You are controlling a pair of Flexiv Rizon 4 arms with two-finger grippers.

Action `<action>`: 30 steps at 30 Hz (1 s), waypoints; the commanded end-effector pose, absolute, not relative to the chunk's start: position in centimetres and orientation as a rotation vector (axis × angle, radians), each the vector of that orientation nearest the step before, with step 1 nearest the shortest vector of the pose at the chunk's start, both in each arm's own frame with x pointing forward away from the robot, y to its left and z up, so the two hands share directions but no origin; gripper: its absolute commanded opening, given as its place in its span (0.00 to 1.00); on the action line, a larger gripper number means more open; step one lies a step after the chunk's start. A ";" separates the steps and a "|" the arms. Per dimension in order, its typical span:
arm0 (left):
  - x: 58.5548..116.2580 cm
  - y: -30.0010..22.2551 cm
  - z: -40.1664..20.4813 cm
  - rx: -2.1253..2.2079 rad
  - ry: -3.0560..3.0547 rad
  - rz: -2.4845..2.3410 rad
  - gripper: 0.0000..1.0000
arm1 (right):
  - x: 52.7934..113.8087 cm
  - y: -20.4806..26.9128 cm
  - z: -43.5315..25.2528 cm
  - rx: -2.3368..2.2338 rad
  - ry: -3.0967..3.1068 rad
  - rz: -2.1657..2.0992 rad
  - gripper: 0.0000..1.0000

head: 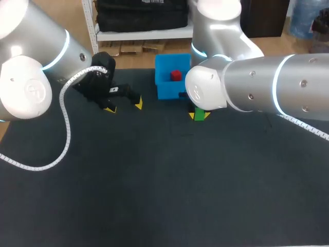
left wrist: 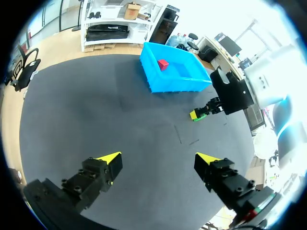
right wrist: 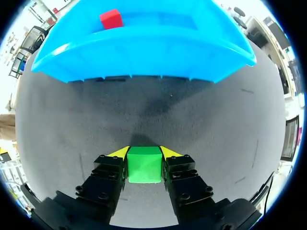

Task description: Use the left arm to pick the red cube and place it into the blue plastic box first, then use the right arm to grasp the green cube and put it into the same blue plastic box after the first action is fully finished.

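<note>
The right gripper (right wrist: 144, 154) pinches the small green cube (right wrist: 144, 165). Its two yellow-tipped fingers (right wrist: 118, 153) press flat on opposite faces, and the cube sits square between them. The cube appears to be at or only just above the dark mat (right wrist: 201, 124); which of the two cannot be told.

The open blue plastic box (right wrist: 144, 52) lies straight ahead of these fingers and near them. Its long axis runs across the line of approach, so its long near wall faces the gripper broadside. The coming move likely calls for a lift clear of that wall's rim, then a short carry forward before release.

The small red cube (right wrist: 111, 19) already rests inside the box at its left side, off the gripper's centre line, so the middle of the box floor looks free to take the green one.

In the head view the left gripper (head: 124, 106) hangs over the mat on the left of the box, apart from it, with its fingers spread wide and nothing between them. The right gripper is far the nearer to the box. The mat is flat and dull, and looks unlikely to let a dropped cube slide.
</note>
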State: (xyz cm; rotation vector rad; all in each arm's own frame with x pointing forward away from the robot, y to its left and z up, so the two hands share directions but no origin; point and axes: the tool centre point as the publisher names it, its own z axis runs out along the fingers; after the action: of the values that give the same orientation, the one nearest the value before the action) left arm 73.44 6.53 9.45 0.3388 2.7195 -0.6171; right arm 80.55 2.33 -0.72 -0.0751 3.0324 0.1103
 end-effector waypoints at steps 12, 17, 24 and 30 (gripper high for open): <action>73.6 6.5 9.4 0.341 2.719 -0.621 1.00 | 80.1 1.6 2.4 -0.105 2.998 0.081 0.00; 73.6 6.5 9.4 0.341 2.719 -0.621 1.00 | 80.2 1.5 3.7 -0.116 2.980 0.079 0.00; 73.6 6.5 9.4 0.341 2.719 -0.621 1.00 | 80.4 1.3 6.2 -0.124 2.948 0.073 0.00; 73.6 6.5 9.4 0.341 2.719 -0.621 1.00 | 80.3 1.0 8.0 -0.130 2.925 0.072 0.00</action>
State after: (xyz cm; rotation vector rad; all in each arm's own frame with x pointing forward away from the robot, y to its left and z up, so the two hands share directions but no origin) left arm 73.44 6.53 9.45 0.3388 2.7195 -0.6171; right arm 81.39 1.45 7.29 -0.1341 2.9448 0.0683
